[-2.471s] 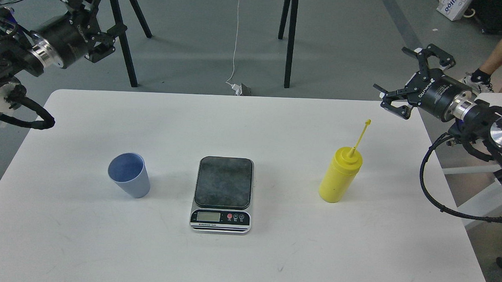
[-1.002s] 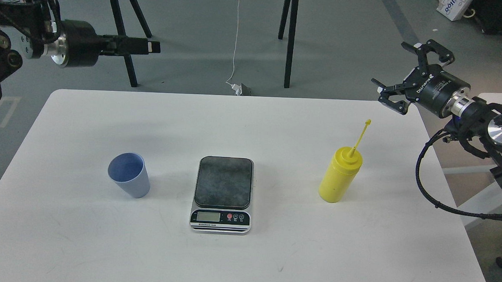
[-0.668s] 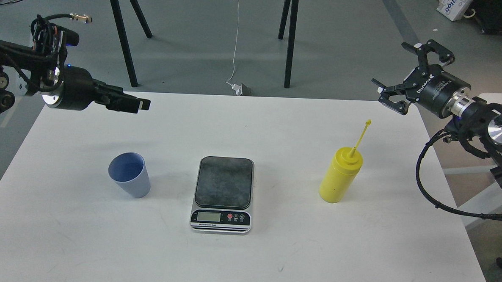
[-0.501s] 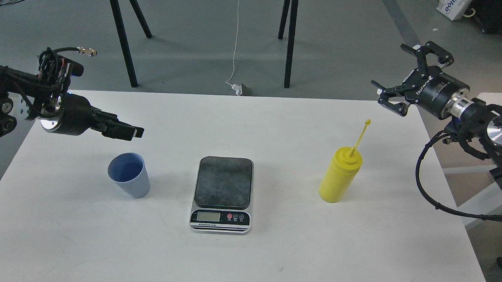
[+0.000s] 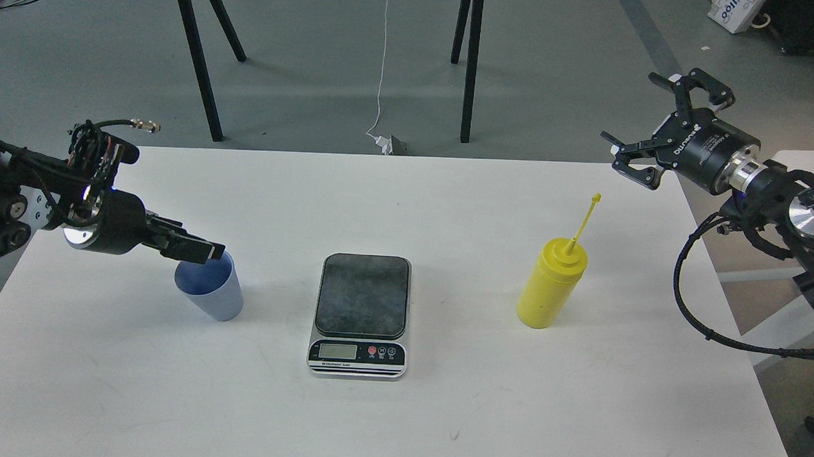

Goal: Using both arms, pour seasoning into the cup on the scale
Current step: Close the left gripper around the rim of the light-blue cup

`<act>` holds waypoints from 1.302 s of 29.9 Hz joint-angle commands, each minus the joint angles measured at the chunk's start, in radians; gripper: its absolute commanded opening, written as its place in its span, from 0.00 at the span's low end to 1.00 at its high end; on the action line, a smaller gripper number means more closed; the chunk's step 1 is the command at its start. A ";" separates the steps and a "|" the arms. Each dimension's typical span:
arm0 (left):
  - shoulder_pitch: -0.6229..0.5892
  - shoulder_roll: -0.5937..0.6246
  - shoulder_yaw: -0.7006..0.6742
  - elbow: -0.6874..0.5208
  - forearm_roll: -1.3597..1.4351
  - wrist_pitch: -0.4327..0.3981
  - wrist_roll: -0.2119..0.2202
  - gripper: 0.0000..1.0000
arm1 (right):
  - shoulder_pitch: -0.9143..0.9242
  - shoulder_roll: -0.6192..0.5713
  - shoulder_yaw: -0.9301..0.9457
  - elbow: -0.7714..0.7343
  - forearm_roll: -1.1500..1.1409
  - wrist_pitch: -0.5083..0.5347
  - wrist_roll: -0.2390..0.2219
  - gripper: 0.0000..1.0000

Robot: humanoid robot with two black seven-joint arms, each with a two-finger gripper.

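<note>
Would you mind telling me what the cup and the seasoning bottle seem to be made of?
The cup looks like matte light-blue plastic: even colour, thin rim, no glare. The seasoning bottle looks like opaque yellow plastic with a slight sheen, its nozzle and thin strap moulded in the same colour.

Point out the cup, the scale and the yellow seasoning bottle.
cup (image 5: 215, 296), head view, on its outer wall below the rim.
scale (image 5: 363, 295), head view, on the dark platform.
seasoning bottle (image 5: 547, 293), head view, on the yellow body.
</note>
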 commanded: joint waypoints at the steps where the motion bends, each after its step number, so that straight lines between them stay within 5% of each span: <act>1: 0.022 -0.005 0.004 0.014 0.000 0.000 0.000 1.00 | 0.000 -0.001 0.000 0.000 0.000 0.000 0.001 0.99; 20: 0.028 -0.086 0.002 0.141 -0.003 0.000 0.000 0.98 | -0.001 -0.011 0.002 0.002 0.000 0.000 0.001 0.99; 39: 0.047 -0.086 0.004 0.150 0.000 0.000 0.000 0.70 | -0.010 -0.015 0.002 0.002 0.000 0.000 0.000 0.99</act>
